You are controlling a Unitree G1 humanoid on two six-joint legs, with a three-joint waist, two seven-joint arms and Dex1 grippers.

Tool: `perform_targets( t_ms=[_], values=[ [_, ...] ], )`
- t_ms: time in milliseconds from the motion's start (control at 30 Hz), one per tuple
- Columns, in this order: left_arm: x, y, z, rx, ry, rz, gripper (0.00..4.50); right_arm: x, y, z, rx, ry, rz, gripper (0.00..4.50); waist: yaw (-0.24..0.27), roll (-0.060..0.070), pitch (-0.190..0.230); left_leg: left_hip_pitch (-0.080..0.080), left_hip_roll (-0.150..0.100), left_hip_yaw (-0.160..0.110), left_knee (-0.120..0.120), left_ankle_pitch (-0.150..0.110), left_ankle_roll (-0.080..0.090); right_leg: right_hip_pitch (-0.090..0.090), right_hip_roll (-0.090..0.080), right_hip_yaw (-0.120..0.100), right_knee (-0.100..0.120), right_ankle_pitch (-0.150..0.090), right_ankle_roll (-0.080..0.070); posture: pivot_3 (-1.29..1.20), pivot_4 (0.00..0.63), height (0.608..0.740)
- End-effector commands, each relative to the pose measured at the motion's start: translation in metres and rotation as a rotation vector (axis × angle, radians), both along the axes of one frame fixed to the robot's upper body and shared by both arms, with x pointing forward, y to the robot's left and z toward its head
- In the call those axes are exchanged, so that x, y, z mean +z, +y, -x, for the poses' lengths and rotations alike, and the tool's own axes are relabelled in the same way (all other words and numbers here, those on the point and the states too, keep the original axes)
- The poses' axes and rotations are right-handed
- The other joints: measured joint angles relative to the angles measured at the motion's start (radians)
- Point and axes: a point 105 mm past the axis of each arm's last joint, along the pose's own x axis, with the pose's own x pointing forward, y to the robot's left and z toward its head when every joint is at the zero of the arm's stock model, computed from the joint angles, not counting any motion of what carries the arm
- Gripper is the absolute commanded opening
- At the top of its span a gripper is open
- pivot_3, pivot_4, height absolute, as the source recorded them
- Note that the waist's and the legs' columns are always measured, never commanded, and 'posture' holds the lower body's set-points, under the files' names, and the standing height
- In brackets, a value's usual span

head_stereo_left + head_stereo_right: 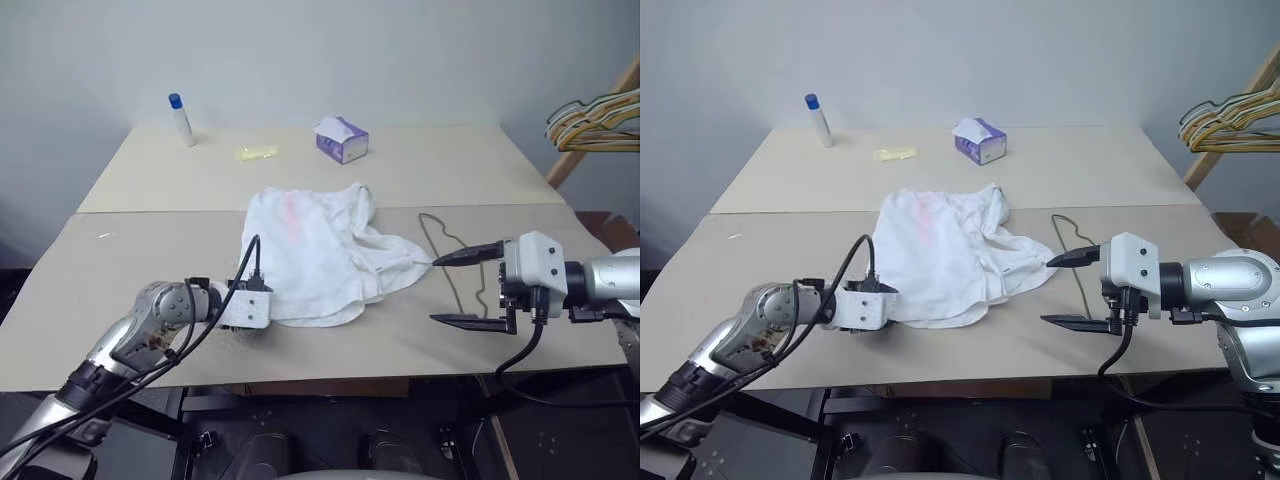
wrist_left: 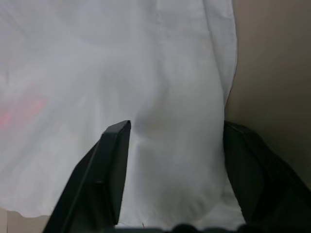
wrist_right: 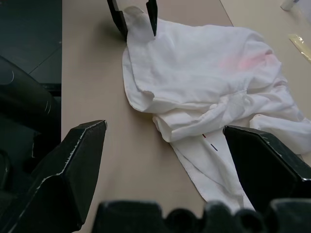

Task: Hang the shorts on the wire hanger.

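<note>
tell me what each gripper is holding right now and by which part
The right gripper is open and holds nothing. The left gripper straddles the near edge of the shorts; whether it has actually gripped the fabric cannot be told.

The white thin-cloth shorts [image 1: 315,252] are lying soft and matt, creasing into folds and showing a faint pink smudge. The thin grey-green metal wire hanger [image 1: 447,262] to their right is looking smooth and dull. The pale beige tabletop [image 1: 120,300] is showing a flat, matt, board-like finish. The purple cardboard tissue box [image 1: 342,140] at the far side is carrying white paper tissue. The left gripper's [image 3: 134,17] and right gripper's [image 1: 470,287] black fingers are looking like matt plastic.
</note>
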Motion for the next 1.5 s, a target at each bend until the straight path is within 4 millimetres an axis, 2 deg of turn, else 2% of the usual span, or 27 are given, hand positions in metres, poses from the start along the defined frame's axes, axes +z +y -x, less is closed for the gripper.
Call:
perform_targets(
  t_ms=[33, 167, 200, 367, 567, 633, 733, 867, 933, 1000, 1067, 1167, 1233, 1300, 1333, 1433, 1500],
  values=[
    [0.008, 0.013, -0.013, 0.053, -0.045, -0.017, 1.60, 0.013, 0.002, 0.001, 0.005, -0.052, -0.020, 4.50, 0.001, 0.000, 0.000, 0.000, 0.000, 0.000, 0.000, 0.000, 0.000, 0.000, 0.000, 0.000, 0.000, 0.001, -0.001, 0.13, 0.018, 0.740],
    [0.014, 0.022, -0.023, 0.089, -0.074, -0.021, 0.23, 0.013, 0.004, -0.001, 0.005, -0.058, -0.026, 4.50, 0.002, 0.000, 0.000, -0.001, 0.000, 0.000, 0.000, 0.000, 0.001, -0.001, 0.000, 0.000, -0.001, 0.001, -0.002, 0.13, 0.019, 0.740],
    [0.016, 0.025, -0.026, 0.100, -0.082, -0.020, 0.05, 0.013, 0.005, -0.001, 0.004, -0.059, -0.027, 4.50, 0.002, 0.000, 0.000, -0.001, 0.000, 0.000, 0.000, -0.001, 0.001, -0.001, 0.000, 0.000, -0.001, 0.001, -0.002, 0.14, 0.020, 0.740],
    [0.030, 0.061, -0.047, 0.223, -0.166, -0.051, 0.05, 0.011, 0.006, -0.002, 0.003, -0.060, -0.032, 4.50, 0.002, 0.000, 0.000, -0.002, 0.000, 0.000, 0.001, -0.001, 0.001, -0.001, 0.000, 0.000, 0.000, 0.002, -0.002, 0.14, 0.023, 0.740],
    [0.049, 0.136, -0.064, 0.450, -0.305, -0.126, 0.05, 0.007, 0.008, 0.002, 0.001, -0.051, -0.039, 4.50, 0.000, -0.001, 0.000, -0.001, 0.000, 0.000, 0.000, -0.001, 0.001, -0.002, 0.000, 0.000, 0.000, 0.001, -0.002, 0.14, 0.029, 0.740],
    [0.054, 0.153, -0.066, 0.508, -0.334, -0.123, 0.45, 0.006, 0.008, 0.002, -0.001, -0.050, -0.041, 4.50, 0.002, -0.001, 0.000, -0.002, 0.000, 0.000, 0.000, -0.001, 0.001, -0.002, 0.000, -0.001, 0.000, 0.002, -0.002, 0.14, 0.030, 0.740],
    [0.059, 0.157, -0.065, 0.514, -0.338, -0.099, 1.27, 0.006, 0.009, 0.003, -0.001, -0.049, -0.046, 4.50, 0.005, -0.001, 0.000, -0.002, -0.001, 0.001, 0.000, -0.001, 0.002, -0.002, -0.002, -0.001, 0.000, 0.002, -0.002, 0.14, 0.034, 0.740],
    [0.063, 0.143, -0.056, 0.422, -0.306, -0.034, 2.60, 0.006, 0.010, 0.004, 0.000, -0.047, -0.048, 4.50, 0.009, -0.002, 0.000, -0.002, 0.000, 0.001, 0.001, -0.001, 0.001, -0.002, -0.002, -0.001, 0.000, 0.002, -0.002, 0.14, 0.037, 0.740],
    [0.068, 0.133, -0.044, 0.347, -0.251, 0.012, 3.24, 0.005, 0.010, 0.006, 0.000, -0.045, -0.048, 4.50, 0.004, -0.002, 0.000, -0.003, 0.000, 0.002, 0.001, -0.001, 0.002, -0.003, -0.002, -0.001, 0.000, 0.002, -0.002, 0.13, 0.039, 0.740],
    [0.077, 0.123, -0.031, 0.271, -0.206, 0.051, 3.90, 0.005, 0.009, 0.007, -0.001, -0.043, -0.048, 4.50, 0.002, -0.002, 0.000, -0.004, 0.000, 0.002, 0.000, -0.001, 0.002, -0.005, -0.002, -0.001, 0.000, 0.001, -0.003, 0.13, 0.038, 0.740],
    [0.097, 0.106, -0.015, 0.186, -0.148, 0.167, 4.46, 0.005, 0.008, 0.009, -0.006, -0.039, -0.046, 4.50, -0.002, -0.002, -0.001, -0.007, 0.000, 0.002, 0.001, -0.001, 0.001, -0.008, -0.002, 0.000, 0.001, 0.002, -0.003, 0.13, 0.038, 0.740],
    [0.122, 0.072, -0.002, 0.070, -0.082, 0.335, 4.46, 0.004, 0.009, 0.010, -0.008, -0.037, -0.047, 4.50, -0.004, -0.002, -0.001, -0.010, 0.000, 0.003, 0.003, -0.001, 0.001, -0.011, -0.001, 0.000, 0.002, 0.002, -0.003, 0.13, 0.033, 0.740],
    [0.124, 0.044, -0.001, 0.008, -0.057, 0.379, 4.46, 0.003, 0.011, 0.010, -0.007, -0.039, -0.051, 4.50, 0.002, -0.001, -0.001, -0.010, 0.000, 0.003, 0.005, -0.001, 0.001, -0.009, -0.001, 0.000, 0.003, 0.002, -0.002, 0.12, 0.028, 0.740],
    [0.116, 0.015, -0.001, -0.053, -0.014, 0.401, 4.46, 0.004, 0.012, 0.009, -0.007, -0.041, -0.052, 4.50, 0.006, 0.000, -0.002, -0.007, -0.001, 0.002, 0.005, -0.001, 0.001, -0.005, -0.002, -0.001, 0.002, 0.001, -0.001, 0.11, 0.023, 0.740],
    [0.104, -0.005, 0.000, -0.103, 0.015, 0.389, 4.46, 0.005, 0.012, 0.009, -0.010, -0.045, -0.051, 4.50, 0.006, 0.000, -0.002, -0.004, -0.001, 0.002, 0.005, -0.001, 0.002, -0.001, -0.001, -0.001, 0.001, 0.000, 0.000, 0.11, 0.024, 0.740],
    [0.080, -0.042, 0.002, -0.198, 0.058, 0.322, 4.46, 0.008, 0.011, 0.008, -0.019, -0.052, -0.055, 4.50, 0.002, -0.001, -0.004, -0.001, -0.002, 0.003, 0.005, -0.002, 0.002, 0.004, -0.001, -0.001, 0.000, -0.001, 0.002, 0.09, 0.023, 0.740],
    [0.063, -0.071, -0.010, -0.200, 0.035, 0.252, 4.46, 0.011, 0.010, 0.008, -0.020, -0.057, -0.051, 4.50, -0.002, -0.002, -0.005, -0.001, -0.002, 0.003, 0.006, -0.002, 0.003, 0.003, -0.001, 0.000, 0.000, 0.001, -0.001, 0.09, 0.020, 0.740]
  ],
)
